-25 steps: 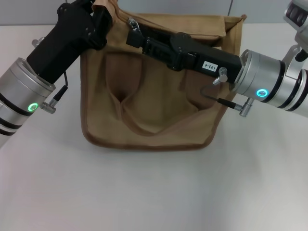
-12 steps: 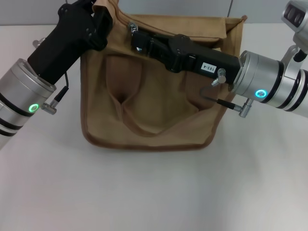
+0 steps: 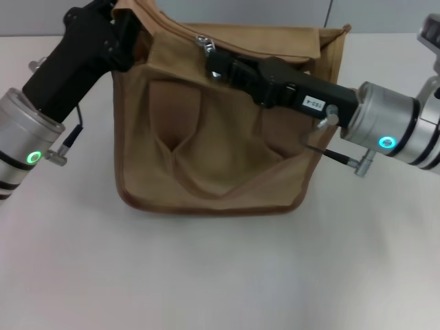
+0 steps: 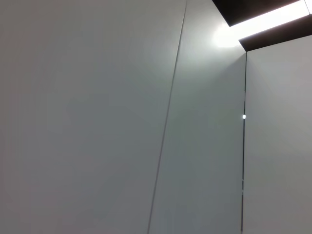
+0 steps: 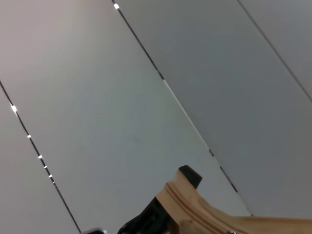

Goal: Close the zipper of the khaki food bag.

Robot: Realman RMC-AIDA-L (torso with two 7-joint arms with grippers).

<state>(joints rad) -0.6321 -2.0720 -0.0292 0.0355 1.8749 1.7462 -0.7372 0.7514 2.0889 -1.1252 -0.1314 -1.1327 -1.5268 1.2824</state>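
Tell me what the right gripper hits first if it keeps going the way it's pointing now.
Probably the left gripper holding the khaki food bag at its corner: the right gripper, at the zipper pull, points along the top that way. Depth is unclear.

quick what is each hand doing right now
Left hand: gripping the khaki food bag's top left corner.
Right hand: closed on the zipper pull.

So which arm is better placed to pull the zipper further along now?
The right. The right gripper sits at the silver pull tab on the khaki food bag; the left gripper holds the bag's top corner.
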